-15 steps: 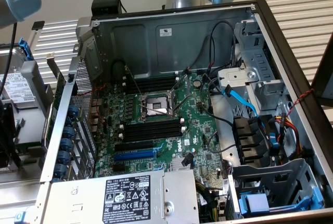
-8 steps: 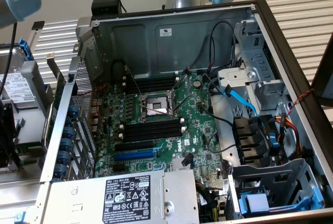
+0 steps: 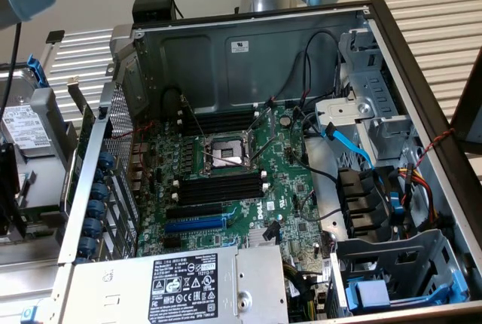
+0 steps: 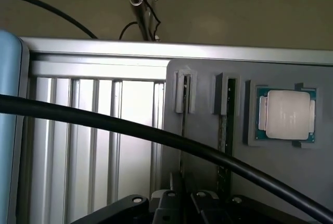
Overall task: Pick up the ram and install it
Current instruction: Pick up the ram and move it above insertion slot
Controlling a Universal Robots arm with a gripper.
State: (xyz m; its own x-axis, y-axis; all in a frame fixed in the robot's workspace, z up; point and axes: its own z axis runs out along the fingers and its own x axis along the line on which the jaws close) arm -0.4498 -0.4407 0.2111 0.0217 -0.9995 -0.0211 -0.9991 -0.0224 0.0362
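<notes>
The ram (image 4: 183, 130) stands on edge in a slot of a grey holder (image 4: 203, 151), showing as a thin dark strip. My gripper (image 4: 182, 206) sits over its near end, with a black finger pressed close on either side of the strip. The stick's far end still rests in the holder's pale end clip (image 4: 184, 91). In the exterior view the open computer case shows the motherboard with bare black memory slots (image 3: 222, 188) beside the processor socket (image 3: 226, 152).
A second stick (image 4: 225, 140) stands in the neighbouring slot, and a processor (image 4: 287, 114) lies in a recess beyond it. A thick black cable (image 4: 130, 127) crosses in front of the holder. Ribbed aluminium table (image 4: 93, 140) lies beside it. Inside the case are a blue slot (image 3: 194, 224), a power supply (image 3: 184, 286) and loose cables (image 3: 331, 181).
</notes>
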